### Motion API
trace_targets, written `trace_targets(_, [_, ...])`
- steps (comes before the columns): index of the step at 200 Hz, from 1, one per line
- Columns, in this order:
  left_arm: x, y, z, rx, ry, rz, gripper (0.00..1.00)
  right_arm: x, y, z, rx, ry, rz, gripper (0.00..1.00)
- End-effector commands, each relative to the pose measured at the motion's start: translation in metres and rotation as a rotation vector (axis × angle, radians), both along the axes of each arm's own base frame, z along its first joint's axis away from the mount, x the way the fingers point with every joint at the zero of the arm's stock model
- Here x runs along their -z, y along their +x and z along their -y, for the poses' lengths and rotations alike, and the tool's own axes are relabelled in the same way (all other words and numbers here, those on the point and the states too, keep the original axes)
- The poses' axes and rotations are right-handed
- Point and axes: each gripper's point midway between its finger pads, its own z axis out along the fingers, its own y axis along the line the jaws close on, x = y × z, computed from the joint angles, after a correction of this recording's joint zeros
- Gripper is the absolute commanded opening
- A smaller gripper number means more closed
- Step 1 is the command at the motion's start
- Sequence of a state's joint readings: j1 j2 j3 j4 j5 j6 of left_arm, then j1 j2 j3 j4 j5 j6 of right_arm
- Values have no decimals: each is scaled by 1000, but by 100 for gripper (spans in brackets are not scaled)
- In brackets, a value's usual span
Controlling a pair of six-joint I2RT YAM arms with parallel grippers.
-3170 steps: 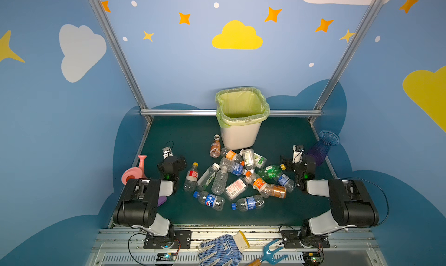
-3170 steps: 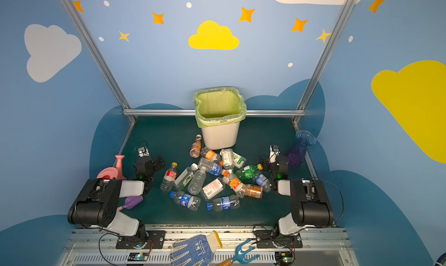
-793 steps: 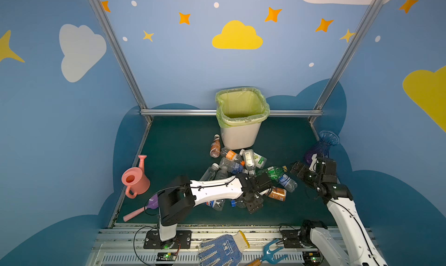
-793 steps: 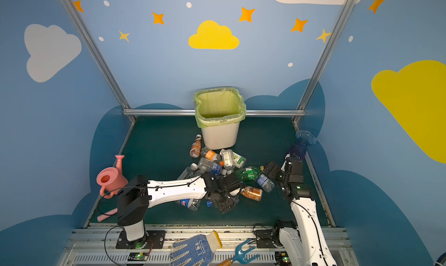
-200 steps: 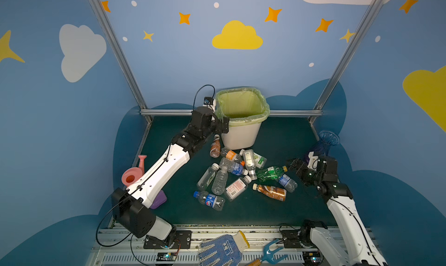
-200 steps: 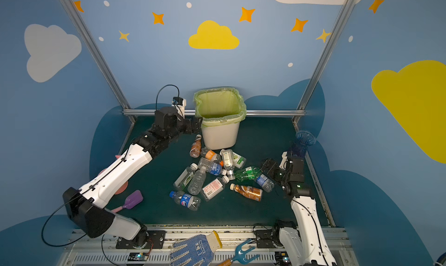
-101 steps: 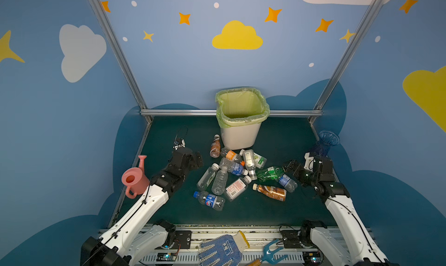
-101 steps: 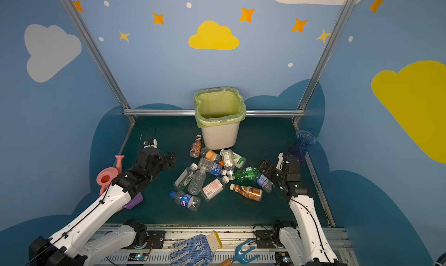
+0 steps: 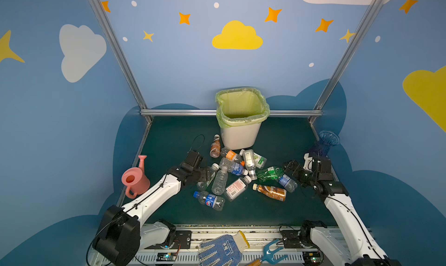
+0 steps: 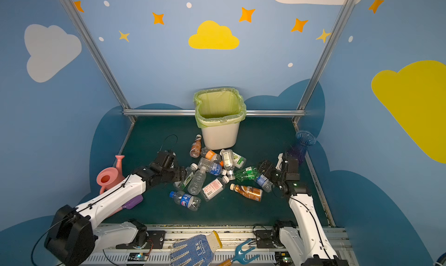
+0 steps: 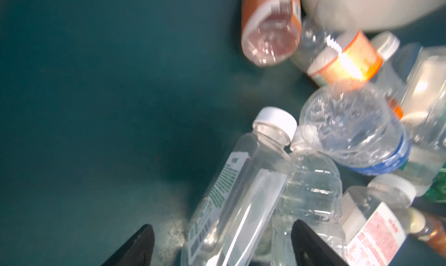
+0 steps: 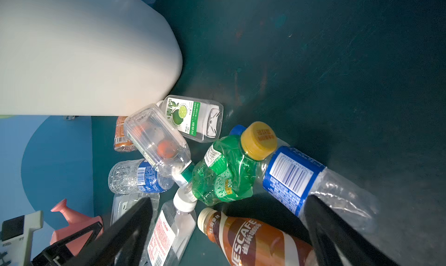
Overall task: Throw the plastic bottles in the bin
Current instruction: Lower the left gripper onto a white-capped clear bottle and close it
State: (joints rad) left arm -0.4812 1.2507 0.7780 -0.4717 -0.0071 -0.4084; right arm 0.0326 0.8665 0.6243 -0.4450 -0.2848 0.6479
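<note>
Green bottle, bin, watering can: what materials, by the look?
Green bottle: thin translucent glossy plastic; dented, creased walls. Bin: opaque white rigid plastic, satin; smooth moulded walls. Its liner: thin yellow-green film, wrinkled over the rim. Watering can: probably matte pink moulded plastic; too small to be sure.

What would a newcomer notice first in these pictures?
The white bin with its yellow-green bag stands at the back, in the middle. Before it lies a heap of mostly clear bottles. The left gripper and the right gripper, both open, flank the heap; a pink watering can stands far left.
</note>
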Motion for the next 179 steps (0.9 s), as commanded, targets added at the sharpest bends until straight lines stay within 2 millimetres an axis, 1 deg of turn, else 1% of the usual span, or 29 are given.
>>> trace_targets(1, [1,-1,10,77,38,-47,83,3,1,2,7,-13,1,98])
trace_targets(23, [12,-1,11,104,102,-109,79,4,1,2,9,-15,-1,98])
trace_targets(48, [24,1,12,116,136,-151,75,6,1,2,7,-16,-6,98])
trace_targets(81, [32,5,8,110,185,-175,73,6,1,2,5,-22,-6,98])
trace_targets(105, [38,8,11,119,188,-188,71,7,1,3,7,-22,-7,98])
trace_targets(159, [46,15,18,161,209,-221,71,11,0,4,10,-26,-14,98])
trace_targets(179, [51,15,21,179,215,-236,68,13,-1,4,13,-30,-16,98])
